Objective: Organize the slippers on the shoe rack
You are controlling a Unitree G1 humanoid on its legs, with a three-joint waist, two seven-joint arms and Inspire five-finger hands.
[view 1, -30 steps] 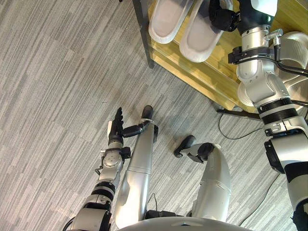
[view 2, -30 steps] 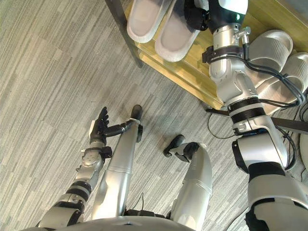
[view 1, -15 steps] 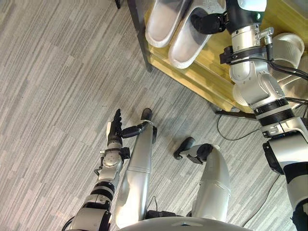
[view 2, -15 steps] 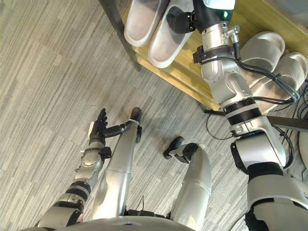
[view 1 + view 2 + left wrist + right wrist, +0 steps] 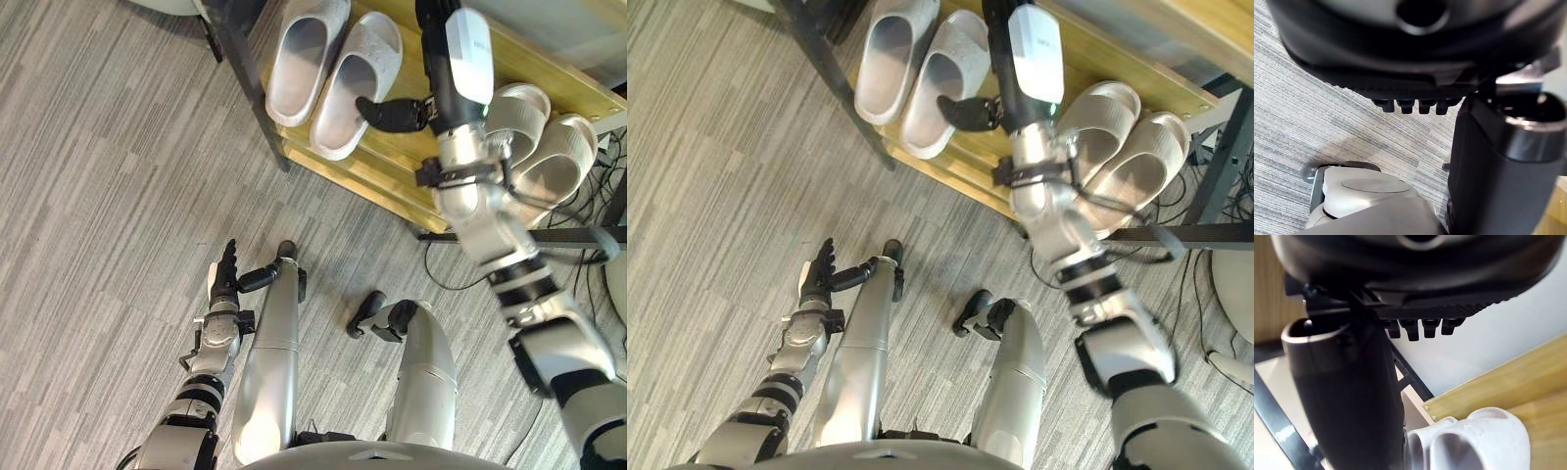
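Two slipper pairs on rack (image 5: 392, 181): wooden shelf, dark metal frame. Left pair (image 5: 299, 59): pale grey, smooth moulded slides, side by side, heels at shelf's front edge. Right pair (image 5: 554, 166): pale, ribbed straps, also side by side, partly behind right arm. Right hand (image 5: 392, 113) over shelf between pairs, fingers out straight, gripping nothing, tip at edge of left pair's nearer slipper; contact unclear. Left hand (image 5: 226, 279) low over grey striped floor (image 5: 108, 196), fingers straight and apart, empty, well away from rack.
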